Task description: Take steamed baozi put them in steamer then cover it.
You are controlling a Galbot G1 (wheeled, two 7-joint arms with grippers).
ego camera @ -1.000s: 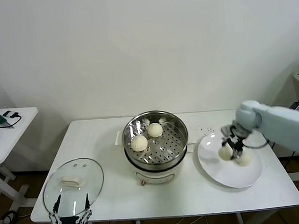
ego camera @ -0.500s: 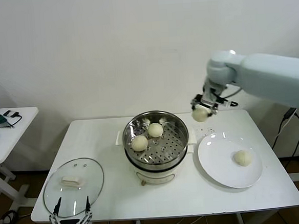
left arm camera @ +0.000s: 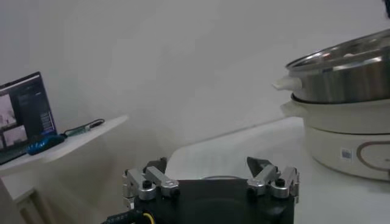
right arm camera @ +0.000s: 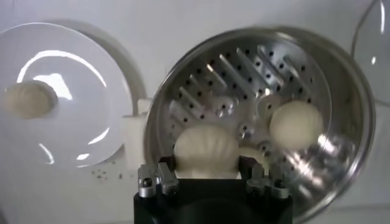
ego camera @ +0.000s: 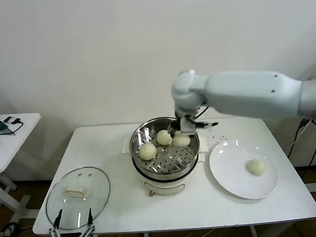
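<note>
My right gripper (ego camera: 182,132) is shut on a cream-white baozi (ego camera: 182,140) and holds it inside the right side of the steel steamer (ego camera: 139,136). In the right wrist view the held baozi (right arm camera: 206,149) sits between the fingers over the perforated floor. Two more baozi (ego camera: 147,150) (ego camera: 164,137) lie in the steamer; both of them show in the right wrist view (right arm camera: 296,125), one partly hidden. One baozi (ego camera: 256,167) lies on the white plate (ego camera: 233,181). The glass cover (ego camera: 93,201) lies flat at the table's front left. My left gripper (ego camera: 71,233) is open and empty just in front of the cover.
The steamer's white base (ego camera: 165,187) stands mid-table; it also shows in the left wrist view (left arm camera: 341,134). A small side table (ego camera: 7,141) with gadgets stands to the far left. The plate is right of the steamer, near the table's right edge.
My right gripper took one baozi off the plate, lifted it and carried it left into the steamer. One baozi stays on the plate. The left arm has not moved.
</note>
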